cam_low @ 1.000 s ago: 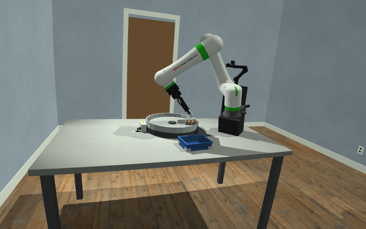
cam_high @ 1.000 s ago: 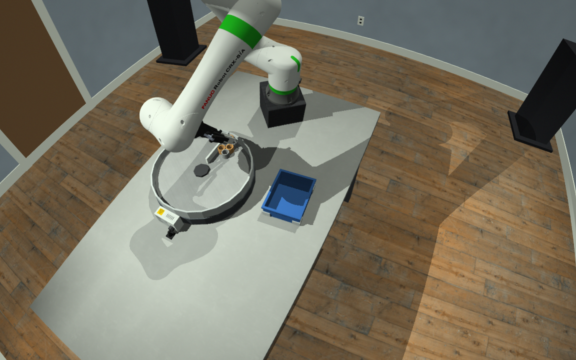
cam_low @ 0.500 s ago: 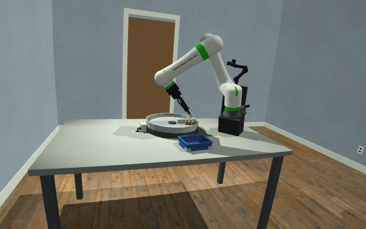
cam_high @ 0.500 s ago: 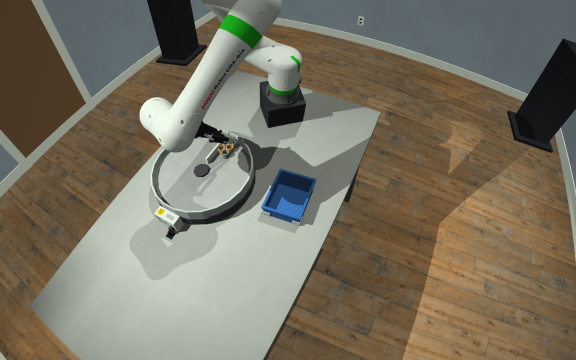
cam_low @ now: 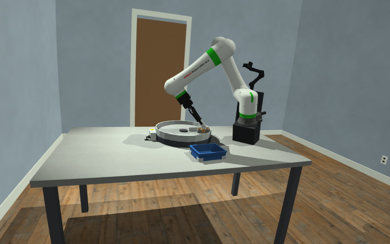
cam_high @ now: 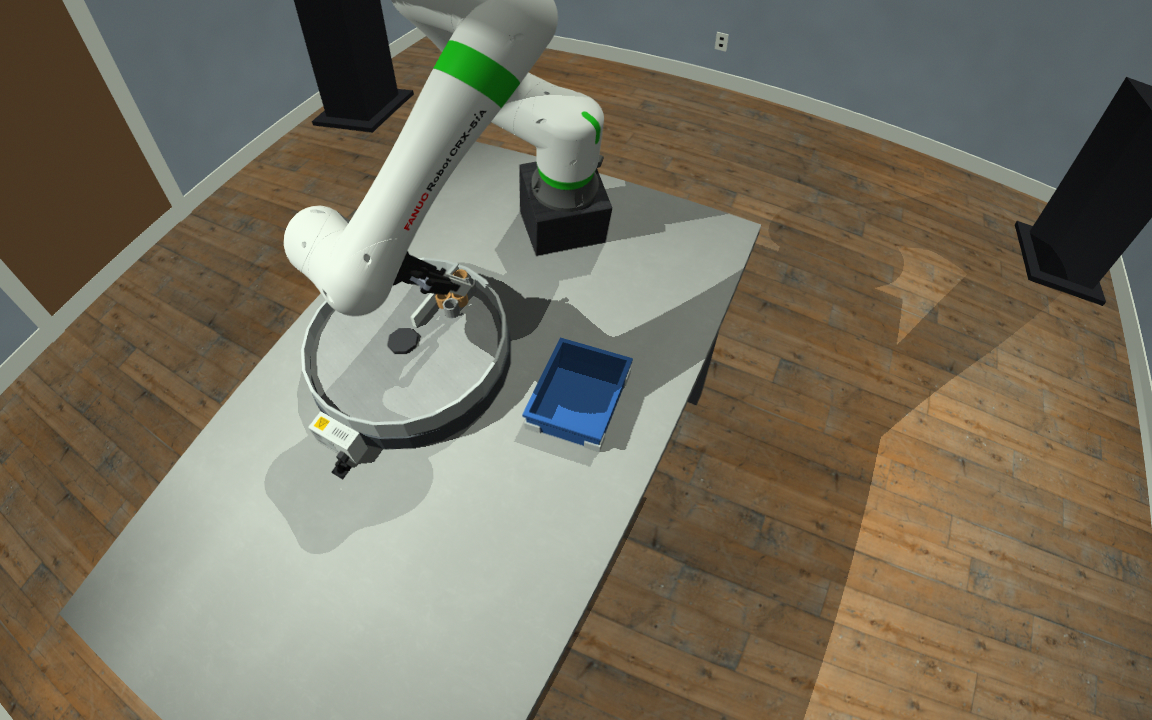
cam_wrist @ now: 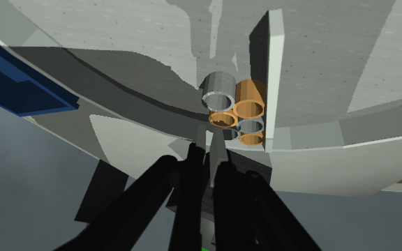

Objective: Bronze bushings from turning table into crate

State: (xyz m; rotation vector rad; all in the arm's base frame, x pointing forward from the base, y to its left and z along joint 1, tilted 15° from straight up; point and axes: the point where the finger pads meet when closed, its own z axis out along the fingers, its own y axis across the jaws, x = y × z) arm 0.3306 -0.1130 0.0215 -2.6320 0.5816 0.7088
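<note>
Six bushings, one turning table, one crate
Three bushings (cam_wrist: 249,95) are bronze and three bushings (cam_wrist: 221,83) are steel; the turning table (cam_high: 401,431) (cam_low: 181,138) (cam_wrist: 313,139) and blue crate (cam_high: 562,424) (cam_low: 210,155) (cam_wrist: 44,111) number one each.
</note>
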